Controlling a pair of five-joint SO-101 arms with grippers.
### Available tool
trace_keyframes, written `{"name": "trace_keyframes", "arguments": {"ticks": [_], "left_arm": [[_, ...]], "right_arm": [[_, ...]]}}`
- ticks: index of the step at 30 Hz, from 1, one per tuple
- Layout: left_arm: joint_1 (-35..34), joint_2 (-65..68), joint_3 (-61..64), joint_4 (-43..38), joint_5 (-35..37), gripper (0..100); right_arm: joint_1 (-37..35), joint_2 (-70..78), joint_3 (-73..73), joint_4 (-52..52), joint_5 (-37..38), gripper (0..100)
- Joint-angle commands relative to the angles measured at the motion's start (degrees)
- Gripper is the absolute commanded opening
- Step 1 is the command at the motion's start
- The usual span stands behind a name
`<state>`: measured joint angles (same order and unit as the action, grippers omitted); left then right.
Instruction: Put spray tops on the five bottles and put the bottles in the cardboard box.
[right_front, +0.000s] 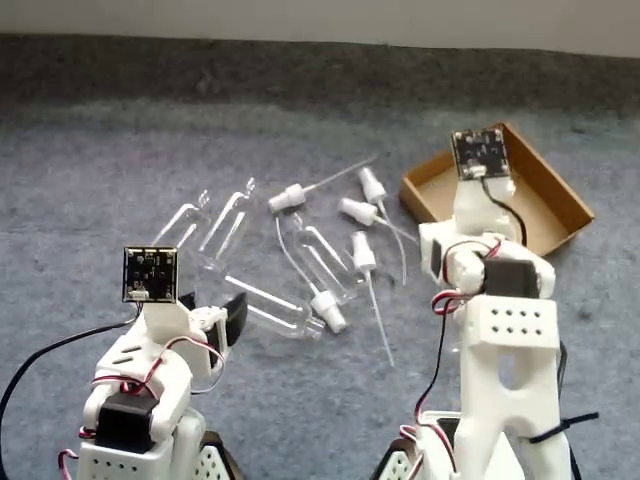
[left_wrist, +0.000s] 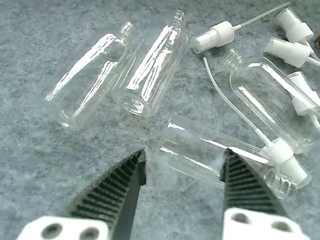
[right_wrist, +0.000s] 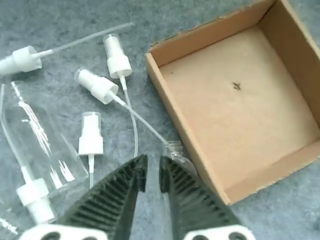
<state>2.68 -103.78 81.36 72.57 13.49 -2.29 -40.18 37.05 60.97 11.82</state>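
Note:
My left gripper (left_wrist: 184, 159) is open low over the carpet, its fingers either side of the base end of a clear bottle (left_wrist: 210, 152) that lies on its side. A white spray top (left_wrist: 282, 152) rests across that bottle's neck end, its tube outside. Two more uncapped bottles (left_wrist: 85, 75) (left_wrist: 155, 65) lie side by side farther off, and another (left_wrist: 270, 100) lies to the right. My right gripper (right_wrist: 152, 167) is shut beside the cardboard box (right_wrist: 165, 95), which holds nothing. A clear bottle neck (right_wrist: 174, 148) shows just beyond its tips. Three loose spray tops (right_wrist: 116, 57) (right_wrist: 95, 85) (right_wrist: 91, 137) lie nearby.
The box (right_front: 560, 195) stands at the back right of the grey carpet, behind the right arm (right_front: 495, 300). Another spray top (right_front: 288, 198) with a long straight tube lies mid-table. The left arm (right_front: 150, 370) is at the front left.

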Motion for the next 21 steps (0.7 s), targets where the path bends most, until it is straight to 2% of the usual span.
{"name": "trace_keyframes", "arguments": {"ticks": [1, 3, 6, 13, 18, 21], "left_arm": [[-0.8, 0.2, -0.5, -0.4, -0.4, 9], [-0.8, 0.2, -0.6, -1.3, -0.5, 5], [-0.8, 0.2, -0.1, -2.5, -0.5, 5], [-0.8, 0.2, -0.1, -2.4, -0.5, 5], [-0.9, 0.2, 0.0, -2.4, -0.5, 5], [-0.9, 0.2, 0.0, -2.4, -0.5, 5]], "right_arm": [[1.0, 4.0, -13.8, 10.8, 3.3, 3.9], [2.1, 8.0, -20.3, 15.9, 3.4, 5.9], [3.0, 15.4, -28.4, 22.4, 4.2, 9.0], [3.1, 29.8, -35.6, 34.2, 15.9, 11.7], [1.9, 33.5, -35.1, 34.9, 19.2, 12.2], [1.5, 35.9, -33.7, 34.9, 19.3, 17.6]]}}
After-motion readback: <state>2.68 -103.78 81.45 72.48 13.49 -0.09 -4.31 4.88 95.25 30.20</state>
